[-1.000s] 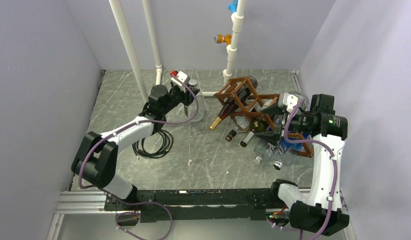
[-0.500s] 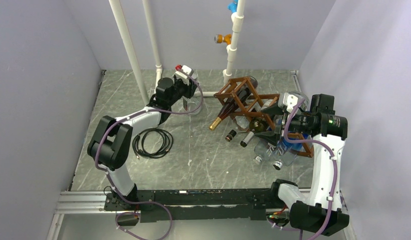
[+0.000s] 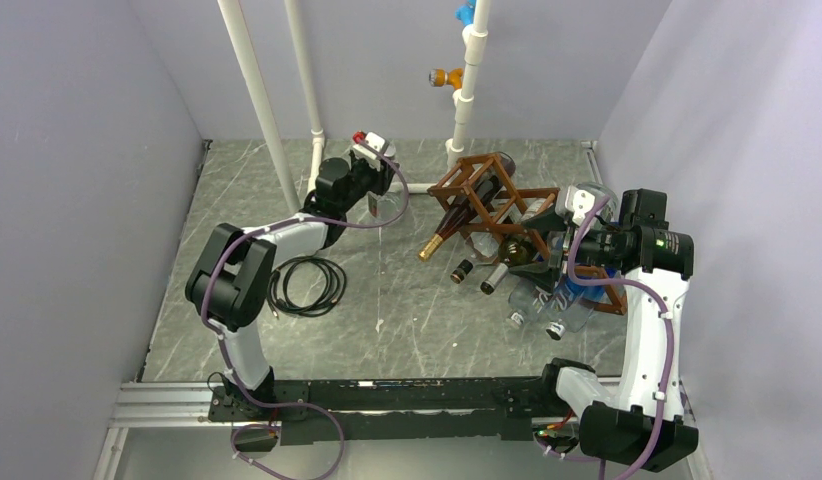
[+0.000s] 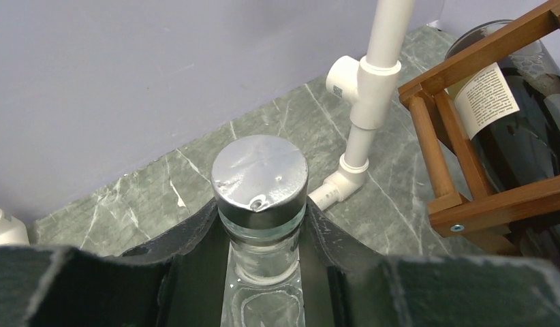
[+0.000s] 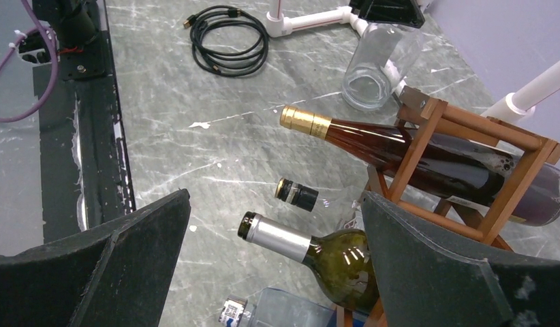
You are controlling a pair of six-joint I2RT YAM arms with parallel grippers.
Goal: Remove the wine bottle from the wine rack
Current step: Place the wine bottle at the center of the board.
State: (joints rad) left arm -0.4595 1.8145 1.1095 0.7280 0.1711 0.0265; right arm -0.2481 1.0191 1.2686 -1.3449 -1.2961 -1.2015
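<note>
Table (image 3: 387, 310): a grey-green marbled top, with both arm bases bolted at its near edge.
Cable (image 3: 307, 285): a black coil is laid on the table beside the left arm, well apart from the rack.
Right gripper (image 5: 274, 204): its jaws are spread wide with nothing between them. It is held at the rack's near side, above the protruding bottle necks.
Green wine bottle (image 5: 318, 255): it is laid low, its silver-foiled neck pointing left and its body reaching in among the rack's lower struts.
Dark-capped bottle (image 5: 296, 194): only the cap end can be made out, between the green and gold-capped necks.
Gold-capped wine bottle (image 5: 372, 136): it is lodged in a cell of the rack and tilted, with the neck protruding to the left.
Wine rack (image 3: 487, 195): a reddish-brown lattice is stood on the right far part of the table, near a pipe's foot.
Labelled bottle (image 4: 509, 102): a dark bottle is seated in an upper cell.
Left gripper (image 4: 260, 218): it is clamped on the neck of a clear glass bottle (image 5: 372, 68), just under the silver cap. The bottle is held clear of the rack, to its left.
White pipes (image 3: 257, 90): they are stood along the far wall.
</note>
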